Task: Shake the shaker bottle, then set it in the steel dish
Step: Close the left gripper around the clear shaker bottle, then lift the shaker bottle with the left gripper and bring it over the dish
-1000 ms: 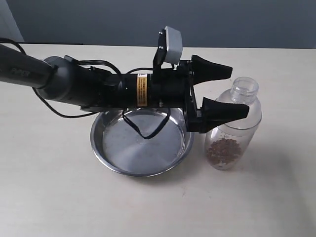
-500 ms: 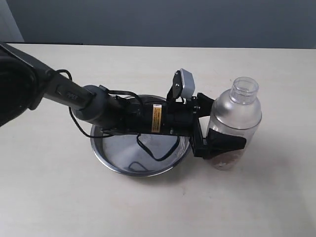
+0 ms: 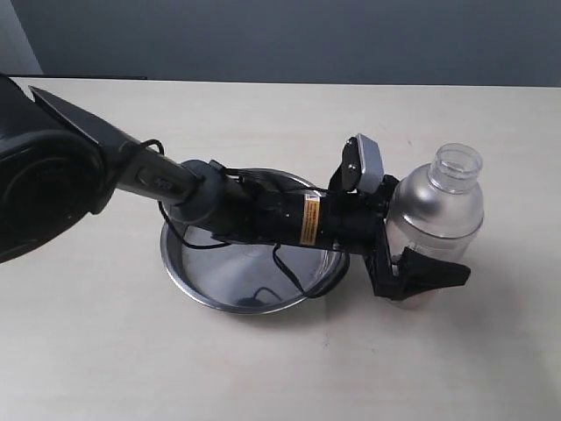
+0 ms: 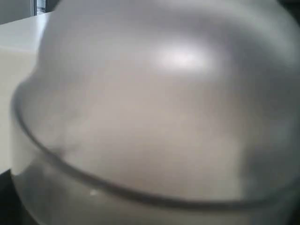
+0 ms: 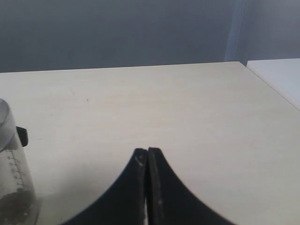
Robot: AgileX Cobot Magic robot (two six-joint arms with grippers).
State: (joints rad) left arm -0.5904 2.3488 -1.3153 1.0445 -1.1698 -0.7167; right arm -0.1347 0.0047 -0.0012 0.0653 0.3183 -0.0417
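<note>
The shaker bottle, clear with a domed shoulder and round neck, stands upright on the table just right of the steel dish. My left gripper reaches over the dish and straddles the bottle's lower body. One black finger shows in front and the other is hidden behind. The bottle fills the left wrist view as a blur, so I cannot see any squeeze. In the right wrist view the bottle shows brown pellets at its base, and my right gripper is shut and empty over bare table.
The left arm and its cable lie across the dish, covering much of its far half. Pale tabletop runs in front, behind and to the right of the bottle. A grey wall stands behind the table's far edge.
The left gripper came down and moved right, from above the dish beside the bottle to around the bottle's lower body. The bottle shifted slightly to the right.
</note>
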